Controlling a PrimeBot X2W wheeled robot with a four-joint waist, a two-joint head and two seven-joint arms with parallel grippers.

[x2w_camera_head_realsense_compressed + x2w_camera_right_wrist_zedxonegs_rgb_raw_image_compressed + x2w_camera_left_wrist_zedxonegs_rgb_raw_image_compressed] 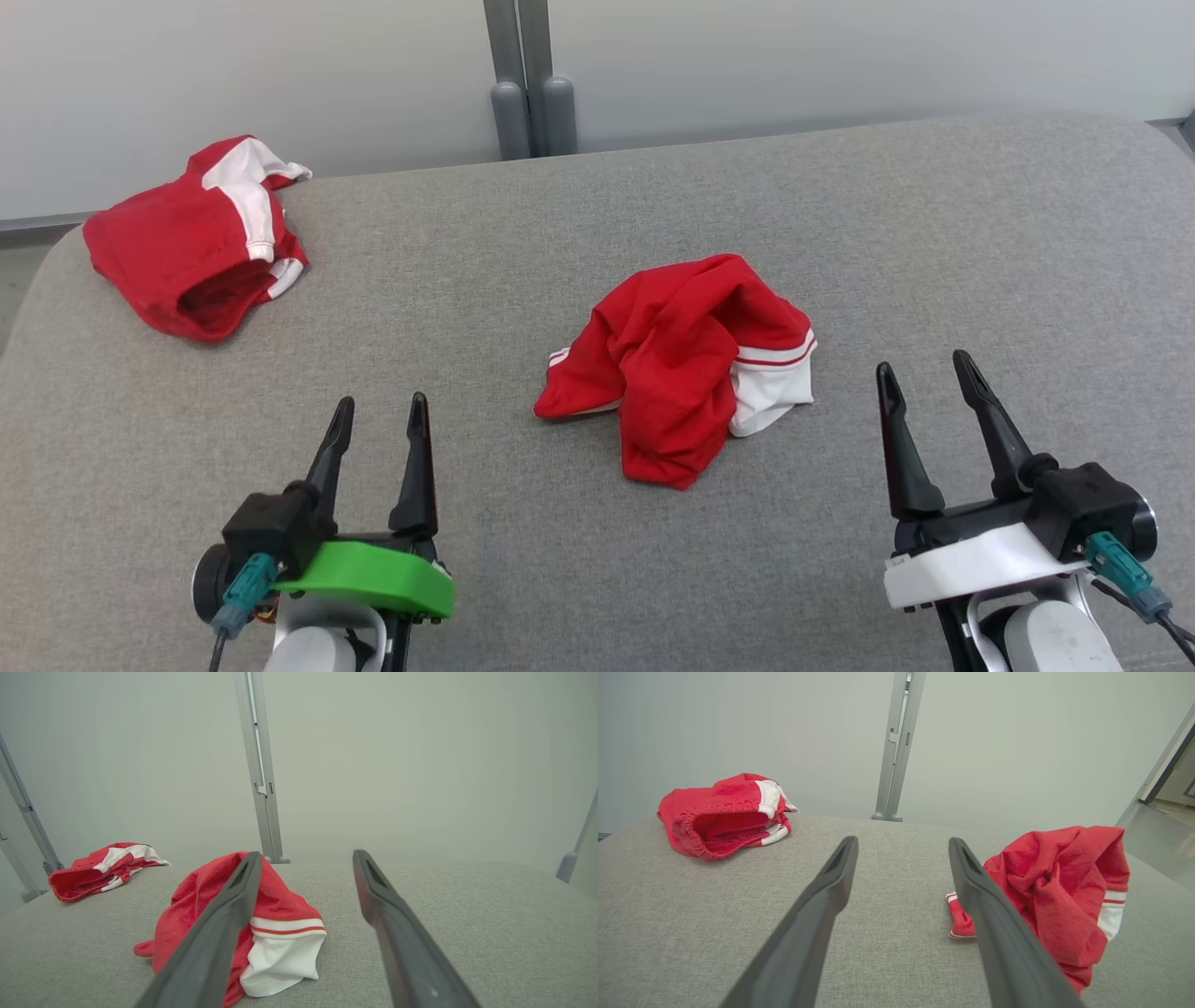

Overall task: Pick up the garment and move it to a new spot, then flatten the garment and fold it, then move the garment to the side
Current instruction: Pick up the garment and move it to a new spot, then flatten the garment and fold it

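A crumpled red garment (681,364) with white, red-striped trim lies in a heap near the middle of the grey padded surface (560,205). My left gripper (381,401) is open and holds nothing, sitting left of the heap and nearer to me. In the left wrist view the garment (1064,891) lies just right of the left gripper (903,842). On the heap's right, my right gripper (922,362) also stands open with nothing in it. From the right wrist the garment (285,900) shows left of the right gripper (306,854), partly behind one finger.
A second red and white garment (196,243) lies bunched at the far left corner of the surface, also seen from the left wrist (724,816). A grey post (527,84) stands against the pale wall behind the far edge.
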